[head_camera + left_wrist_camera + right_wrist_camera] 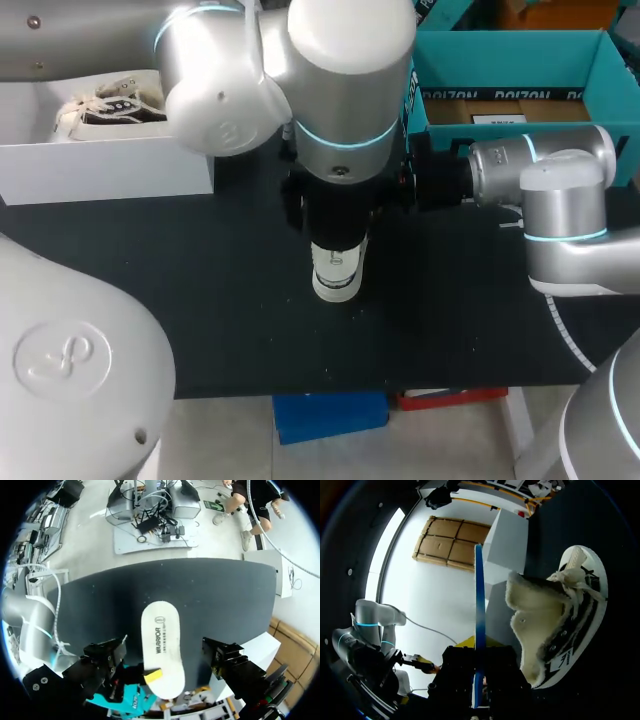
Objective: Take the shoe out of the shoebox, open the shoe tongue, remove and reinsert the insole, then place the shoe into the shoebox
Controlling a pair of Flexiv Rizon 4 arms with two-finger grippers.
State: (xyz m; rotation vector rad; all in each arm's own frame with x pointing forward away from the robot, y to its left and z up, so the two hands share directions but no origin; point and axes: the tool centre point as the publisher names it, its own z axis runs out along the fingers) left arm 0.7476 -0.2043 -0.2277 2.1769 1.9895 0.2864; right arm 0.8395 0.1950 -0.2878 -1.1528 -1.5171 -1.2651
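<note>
Over the worktop (200, 250), the insole (161, 645) is pinched by right fingers; left fingers are open.

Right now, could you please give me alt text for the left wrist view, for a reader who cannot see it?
A white insole sticks out ahead of the left tool, which is open, with one yellow tip showing on its upper face. Beyond the insole is the black table.
</note>
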